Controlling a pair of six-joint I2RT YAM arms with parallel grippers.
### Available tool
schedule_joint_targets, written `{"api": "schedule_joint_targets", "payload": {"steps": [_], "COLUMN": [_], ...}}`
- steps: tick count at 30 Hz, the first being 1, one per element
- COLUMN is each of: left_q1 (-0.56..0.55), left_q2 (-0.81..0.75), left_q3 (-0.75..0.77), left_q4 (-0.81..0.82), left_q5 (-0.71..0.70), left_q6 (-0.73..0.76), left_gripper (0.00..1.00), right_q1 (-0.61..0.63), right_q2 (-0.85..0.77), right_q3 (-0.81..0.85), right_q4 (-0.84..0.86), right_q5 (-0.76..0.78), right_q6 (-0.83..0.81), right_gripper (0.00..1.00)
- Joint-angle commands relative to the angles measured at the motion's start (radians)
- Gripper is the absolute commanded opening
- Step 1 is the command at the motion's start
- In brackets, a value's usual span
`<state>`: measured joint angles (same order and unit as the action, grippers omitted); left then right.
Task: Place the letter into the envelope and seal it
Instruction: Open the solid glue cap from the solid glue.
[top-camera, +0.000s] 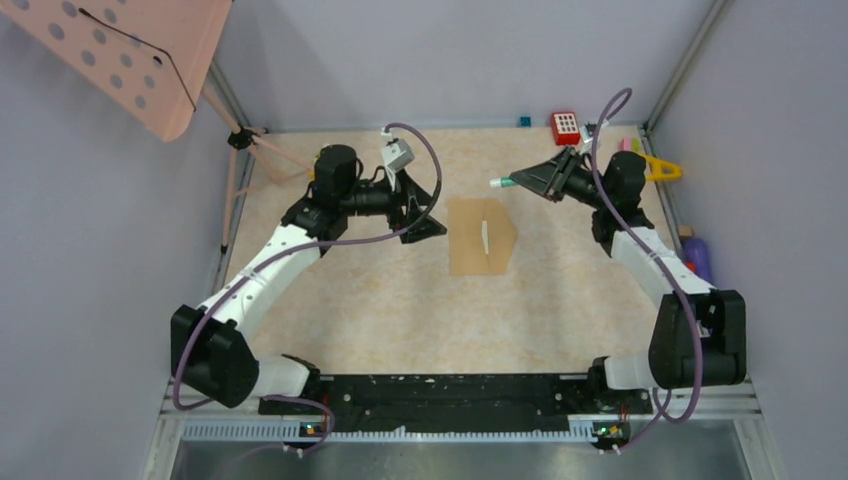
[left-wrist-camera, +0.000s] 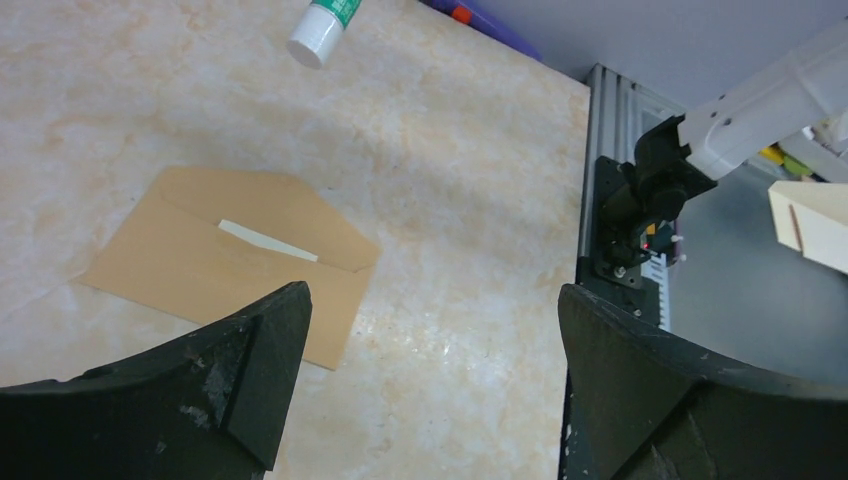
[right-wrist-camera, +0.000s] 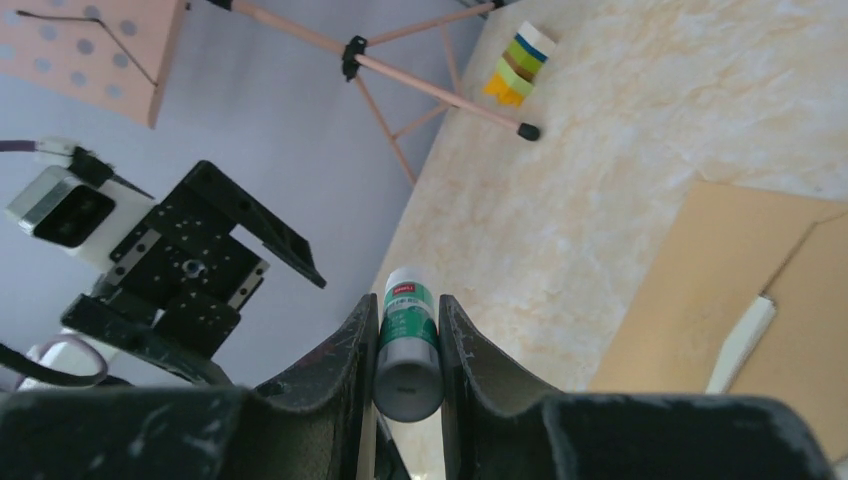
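Top external: my right claw (top-camera: 522, 181) is pinching the glue stick (top-camera: 498, 183) just past the envelope (top-camera: 480, 236), by its far-right corner. The envelope's long axis runs away from me, flap pointing right. My left claw (top-camera: 426, 214), spread wide, sits just left of it.

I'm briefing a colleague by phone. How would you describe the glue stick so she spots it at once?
On the marbled table, find the brown envelope at the centre, then the right gripper to its right. The glue stick is clamped between its jaws: a white tube with a green label, the only thing either arm holds.
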<state>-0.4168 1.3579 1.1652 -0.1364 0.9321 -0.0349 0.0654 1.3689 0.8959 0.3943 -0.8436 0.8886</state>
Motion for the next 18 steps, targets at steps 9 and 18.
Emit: {"api": "schedule_joint_targets", "payload": {"steps": [9, 18], "left_q1": [0.000, -0.012], "left_q2": [0.013, 0.109], "left_q3": [-0.184, -0.184], "left_q4": [0.823, 1.026], "left_q5": [0.051, 0.047], "left_q6": [-0.715, -0.896], "left_gripper": [0.98, 0.98], "right_q1": [0.048, 0.105], "right_q2": [0.080, 0.101], "right_q3": [-0.008, -0.086], "right_q4": [0.537, 0.801], "right_q5": [-0.199, -0.126], "right_q6": [0.360, 0.507], "right_gripper": [0.00, 0.00]}}
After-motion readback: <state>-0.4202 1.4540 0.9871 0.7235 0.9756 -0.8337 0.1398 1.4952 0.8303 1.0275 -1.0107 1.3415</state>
